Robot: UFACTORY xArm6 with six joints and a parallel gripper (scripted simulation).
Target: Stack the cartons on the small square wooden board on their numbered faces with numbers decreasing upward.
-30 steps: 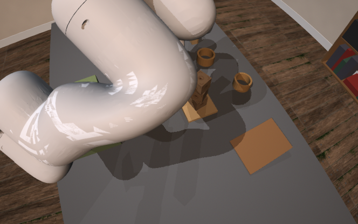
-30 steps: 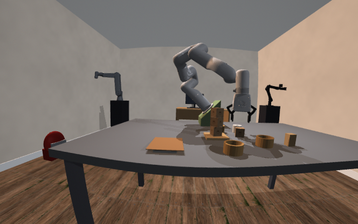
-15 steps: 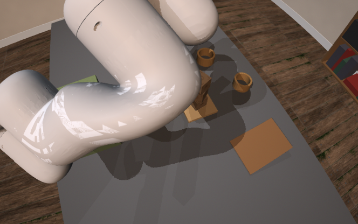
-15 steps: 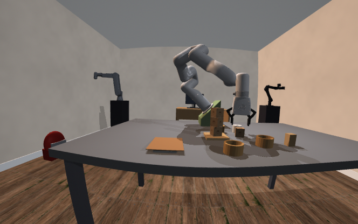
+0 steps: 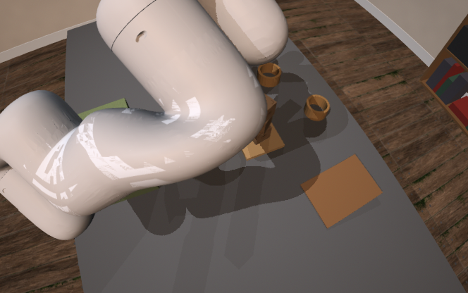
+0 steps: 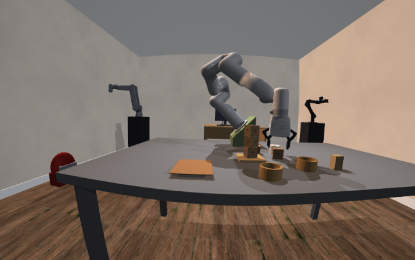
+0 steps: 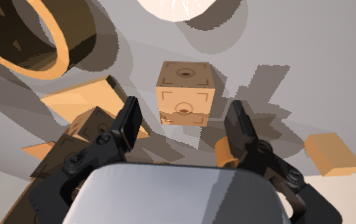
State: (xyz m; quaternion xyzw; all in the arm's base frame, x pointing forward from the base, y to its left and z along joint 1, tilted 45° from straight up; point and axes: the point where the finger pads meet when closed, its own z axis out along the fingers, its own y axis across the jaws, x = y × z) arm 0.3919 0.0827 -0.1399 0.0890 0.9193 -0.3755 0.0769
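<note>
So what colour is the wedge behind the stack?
Green wedge, best seen in the exterior view.

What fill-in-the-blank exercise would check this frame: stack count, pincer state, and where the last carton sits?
1. The column on the small wooden board holds ___ cartons.
2. The pincer hangs above the loose carton with its fingers ___.
3. The loose carton stands on the ___, not on the board.
4. Near the table's front edge, two wooden ___ stand between the large flat board and a plain block.

Missing words: three; open; table; rings
</note>
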